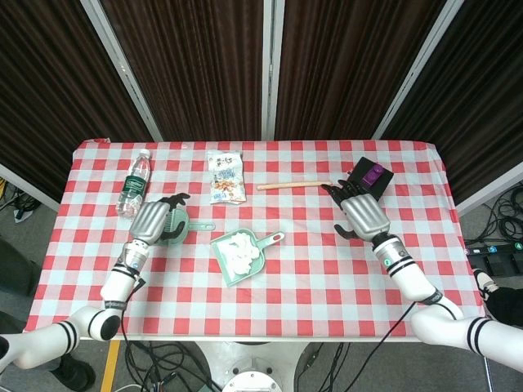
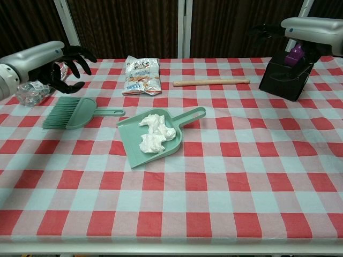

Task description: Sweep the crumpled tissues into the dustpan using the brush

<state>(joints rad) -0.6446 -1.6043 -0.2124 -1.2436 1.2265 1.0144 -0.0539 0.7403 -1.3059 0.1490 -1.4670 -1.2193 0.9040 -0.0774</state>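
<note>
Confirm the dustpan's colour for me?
The dustpan is mint green, clearest in the chest view.

I am working in what looks like a lab or staged test room rather than a home. The counter [image 1: 392,155] is wearing a red-and-white checked cloth and is sitting alone in front of dark pleated curtains [image 1: 188,65] hanging between pale metal frame posts [image 1: 122,61]. Loose cables [image 1: 502,224] are trailing over the bare floor at the right, and more wiring [image 1: 176,367] is dangling below the counter's near edge.
</note>
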